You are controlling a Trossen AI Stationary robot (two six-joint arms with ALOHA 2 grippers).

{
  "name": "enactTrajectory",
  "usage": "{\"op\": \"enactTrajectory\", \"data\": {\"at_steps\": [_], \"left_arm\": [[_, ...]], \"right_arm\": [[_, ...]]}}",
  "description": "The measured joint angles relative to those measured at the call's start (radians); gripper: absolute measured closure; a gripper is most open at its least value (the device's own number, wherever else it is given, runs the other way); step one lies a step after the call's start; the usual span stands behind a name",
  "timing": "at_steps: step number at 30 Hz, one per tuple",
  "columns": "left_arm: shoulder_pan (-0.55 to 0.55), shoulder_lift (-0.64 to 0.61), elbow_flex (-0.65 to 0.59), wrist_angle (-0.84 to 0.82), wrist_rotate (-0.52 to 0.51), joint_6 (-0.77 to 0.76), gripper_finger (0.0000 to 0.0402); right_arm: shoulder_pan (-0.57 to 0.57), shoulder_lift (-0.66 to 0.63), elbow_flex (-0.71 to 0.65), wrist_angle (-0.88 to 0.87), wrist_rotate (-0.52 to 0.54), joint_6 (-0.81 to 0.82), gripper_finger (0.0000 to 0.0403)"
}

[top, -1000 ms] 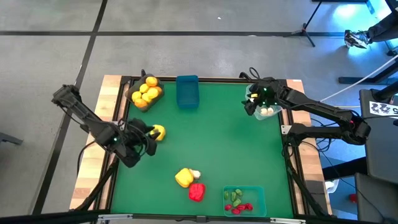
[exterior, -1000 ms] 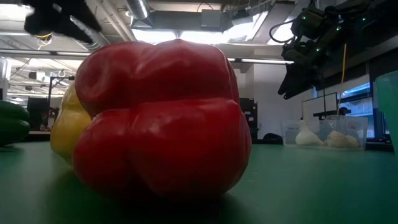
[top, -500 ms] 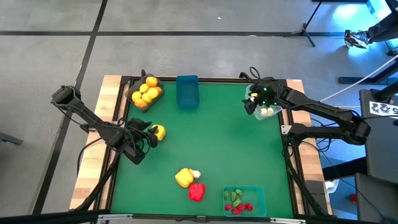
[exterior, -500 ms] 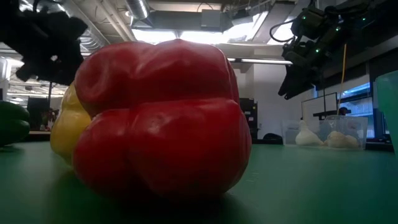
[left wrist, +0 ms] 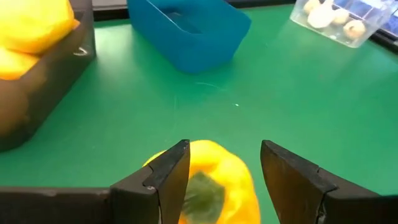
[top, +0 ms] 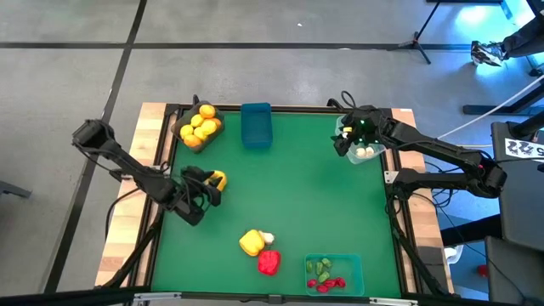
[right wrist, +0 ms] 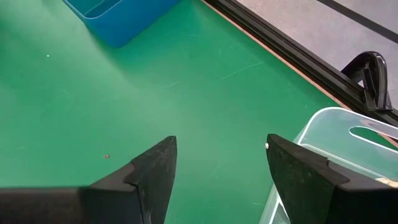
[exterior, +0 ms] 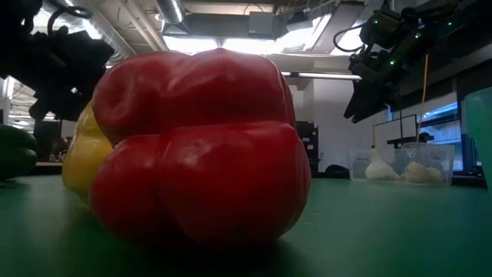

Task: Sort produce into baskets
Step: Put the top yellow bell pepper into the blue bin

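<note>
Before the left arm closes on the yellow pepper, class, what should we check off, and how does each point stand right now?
1. Yellow pepper lies between the left gripper fingers: ok.
2. Left gripper open wide enough: ok.
3. Pepper actually gripped: not ok, gaps show on both sides.
4. Blue bin is empty and unobstructed: ok.
5. Right gripper is far off, open and empty, at the clear bin: ok.
6. Height of the fingertips above the green mat: cannot tell.
</note>
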Motion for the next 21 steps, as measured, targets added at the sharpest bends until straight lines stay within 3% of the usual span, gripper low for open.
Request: {"op": "enactTrajectory", "data": {"at_steps": [9,15,21], "left_arm": [[0.020,0.172,0.002,0.008,-0.038,-0.126,0.0210],[0.022,0.193,0.002,0.008,-0.041,-0.144,0.0214],[0.023,0.194,0.001,0.022,-0.035,-0.136,0.0294]], "right_arm": [[0.000,0.000,0.000,-0.001,-0.001,0.000,0.0159],[0.000,0.000,0.000,-0.002,-0.005,0.000,0.0159],[0.000,0.000,0.000,-0.002,-0.005,0.000,0.0159]]}}
